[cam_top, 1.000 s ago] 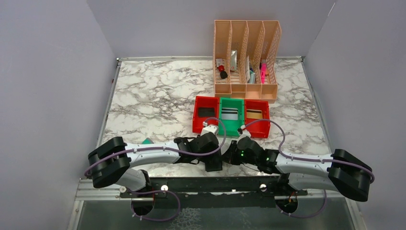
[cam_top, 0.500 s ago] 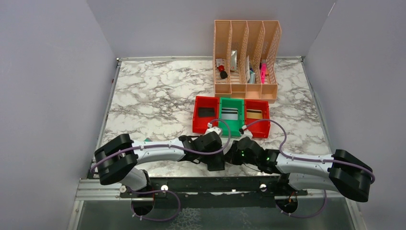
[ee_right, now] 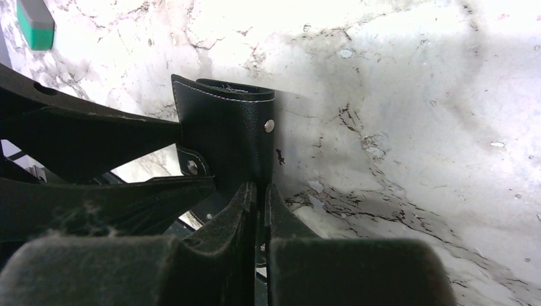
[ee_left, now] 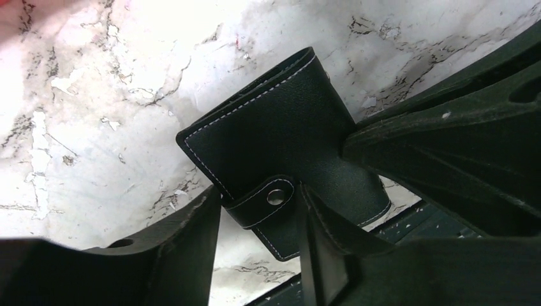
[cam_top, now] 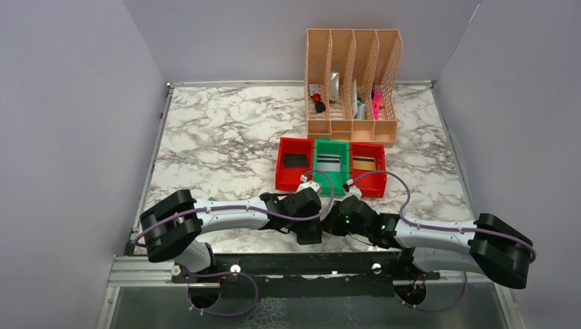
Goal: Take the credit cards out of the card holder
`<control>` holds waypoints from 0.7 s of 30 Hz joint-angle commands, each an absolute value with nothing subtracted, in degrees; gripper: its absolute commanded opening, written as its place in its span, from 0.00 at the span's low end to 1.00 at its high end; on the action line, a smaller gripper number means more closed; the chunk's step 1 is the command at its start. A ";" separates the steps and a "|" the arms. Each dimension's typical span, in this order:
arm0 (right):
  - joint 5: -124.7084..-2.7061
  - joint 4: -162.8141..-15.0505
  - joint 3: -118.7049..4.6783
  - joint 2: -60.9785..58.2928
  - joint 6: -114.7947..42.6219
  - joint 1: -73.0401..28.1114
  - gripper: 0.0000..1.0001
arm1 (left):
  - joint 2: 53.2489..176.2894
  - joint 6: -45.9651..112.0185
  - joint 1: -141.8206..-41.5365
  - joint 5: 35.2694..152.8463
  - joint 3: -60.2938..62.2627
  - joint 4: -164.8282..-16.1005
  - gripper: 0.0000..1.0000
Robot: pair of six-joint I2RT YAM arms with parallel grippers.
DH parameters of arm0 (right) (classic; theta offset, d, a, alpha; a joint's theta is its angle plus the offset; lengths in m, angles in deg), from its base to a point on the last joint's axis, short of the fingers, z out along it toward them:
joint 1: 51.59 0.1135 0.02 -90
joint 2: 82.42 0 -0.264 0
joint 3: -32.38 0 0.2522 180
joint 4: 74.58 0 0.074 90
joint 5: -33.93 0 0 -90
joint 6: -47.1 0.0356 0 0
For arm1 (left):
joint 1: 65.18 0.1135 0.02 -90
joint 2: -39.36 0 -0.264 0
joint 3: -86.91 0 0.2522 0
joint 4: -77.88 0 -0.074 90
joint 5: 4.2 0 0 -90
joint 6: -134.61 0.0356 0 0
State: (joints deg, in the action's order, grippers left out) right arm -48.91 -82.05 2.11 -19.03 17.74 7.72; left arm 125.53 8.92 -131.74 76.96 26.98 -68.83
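Observation:
The card holder (ee_left: pixel 281 121) is a small black wallet with white stitching, folded shut and held up on edge above the marble near the table's front edge. My right gripper (ee_right: pixel 261 186) is shut on one edge of the card holder (ee_right: pixel 226 131). My left gripper (ee_left: pixel 258 191) is open, its fingers (ee_left: pixel 191 242) standing on either side of the snap strap tab (ee_left: pixel 265 201). In the top view the left gripper (cam_top: pixel 308 232) and right gripper (cam_top: pixel 334 223) meet tip to tip and cover the holder. No credit cards show in the closed holder.
Behind the grippers stands a row of bins: a red one (cam_top: pixel 282 168), a green one (cam_top: pixel 334 182) and another red one (cam_top: pixel 371 184), each with a flat card inside. A peach desk organiser (cam_top: pixel 353 127) stands further back. A small green block (ee_right: pixel 35 24) lies on the marble.
My left arm has edged slightly right, with its gripper up against the right gripper and around the strap tab. The right gripper has stayed in place, shut on the holder.

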 commanded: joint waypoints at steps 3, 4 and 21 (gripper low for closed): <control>-47.27 -80.02 2.45 -18.40 18.67 8.17 0.08 | 127.95 9.31 -131.89 71.49 27.78 -68.30 0.34; -47.07 -80.37 2.45 -18.43 18.69 8.14 0.08 | 127.81 9.21 -131.96 71.44 27.94 -68.39 0.32; -44.97 -83.37 3.76 -20.25 20.20 8.08 0.05 | 121.41 5.99 -131.81 62.82 30.09 -64.69 0.28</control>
